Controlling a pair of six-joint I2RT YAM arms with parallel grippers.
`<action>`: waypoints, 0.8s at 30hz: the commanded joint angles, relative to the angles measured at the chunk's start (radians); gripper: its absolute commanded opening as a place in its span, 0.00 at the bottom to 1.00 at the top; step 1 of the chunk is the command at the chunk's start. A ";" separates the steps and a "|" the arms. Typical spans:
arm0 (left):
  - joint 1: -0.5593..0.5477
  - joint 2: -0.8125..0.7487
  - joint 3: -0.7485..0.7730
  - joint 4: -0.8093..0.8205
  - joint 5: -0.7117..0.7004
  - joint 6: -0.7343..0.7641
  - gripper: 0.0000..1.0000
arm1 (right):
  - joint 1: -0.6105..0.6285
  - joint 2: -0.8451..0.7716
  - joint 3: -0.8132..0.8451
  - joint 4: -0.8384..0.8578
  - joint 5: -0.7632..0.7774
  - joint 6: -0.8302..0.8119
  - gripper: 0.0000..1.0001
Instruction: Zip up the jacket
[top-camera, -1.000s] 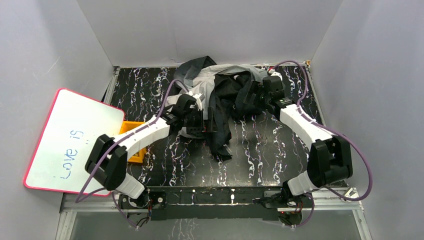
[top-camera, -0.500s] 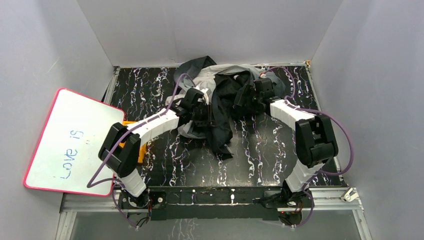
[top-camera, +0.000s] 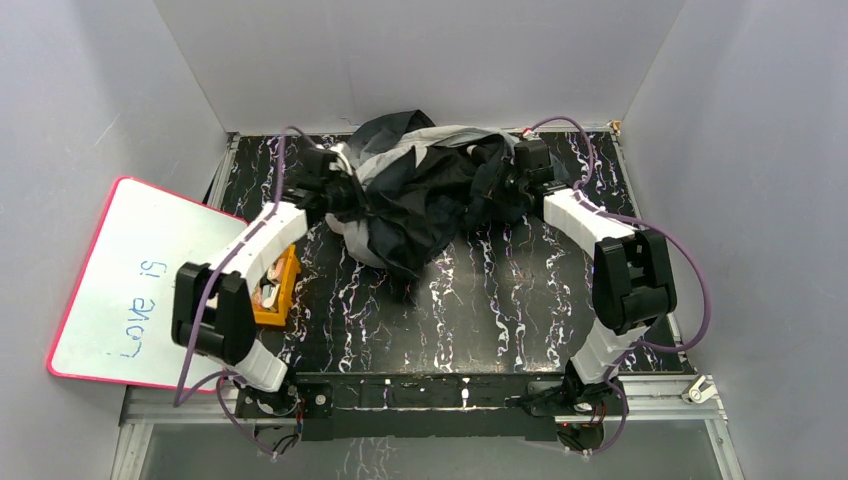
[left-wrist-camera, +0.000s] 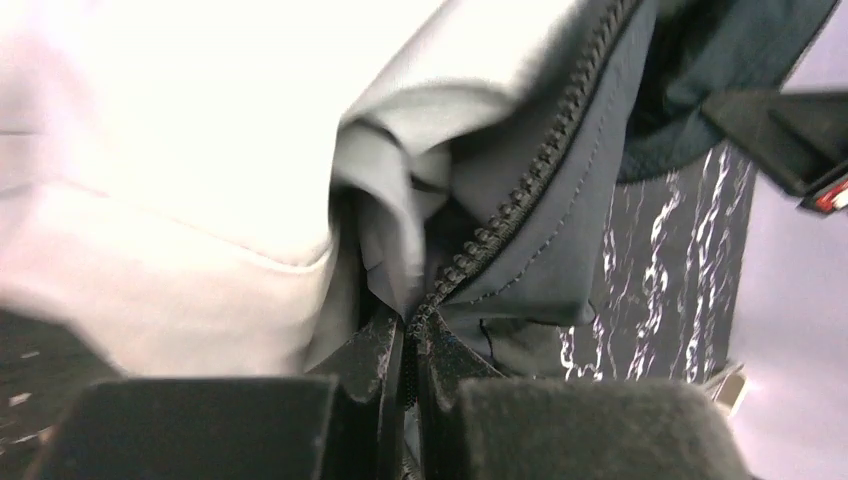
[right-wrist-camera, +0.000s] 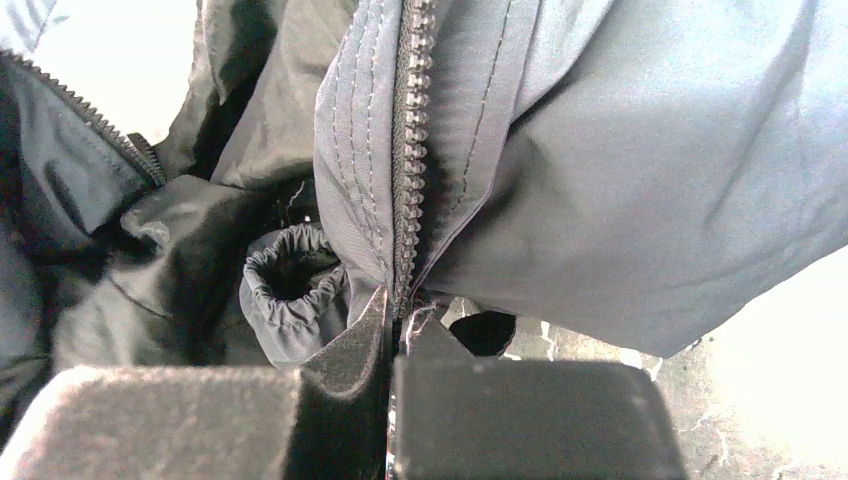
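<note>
The jacket (top-camera: 415, 195), grey outside with dark lining, hangs bunched between both arms over the far middle of the table. My left gripper (top-camera: 345, 190) is shut on its left front edge; the left wrist view shows the zipper teeth (left-wrist-camera: 520, 200) running down into the pinched fingers (left-wrist-camera: 372, 350). My right gripper (top-camera: 505, 185) is shut on the other front edge, where a second row of zipper teeth (right-wrist-camera: 410, 150) enters the closed fingers (right-wrist-camera: 360, 345). An elastic sleeve cuff (right-wrist-camera: 290, 285) hangs just left of the right gripper. I cannot make out the zipper slider.
A white board with a pink rim (top-camera: 140, 280) leans off the table's left side. An orange box (top-camera: 275, 290) sits under the left arm near the left edge. The black marbled table (top-camera: 500, 300) is walled by white panels on three sides.
Both grippers closed on the jacket's front edges. The left arm moved a little to the left, and the jacket is still bunched between the two arms.
</note>
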 joint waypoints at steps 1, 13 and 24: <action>0.135 -0.120 0.106 -0.087 0.022 0.045 0.00 | -0.017 -0.098 0.083 -0.010 -0.012 -0.025 0.00; 0.483 -0.028 0.590 -0.336 0.067 0.085 0.00 | -0.033 -0.330 0.389 -0.370 0.114 -0.202 0.00; 0.563 0.222 1.089 -0.342 0.379 -0.116 0.00 | -0.032 -0.418 0.598 -0.584 0.255 -0.316 0.00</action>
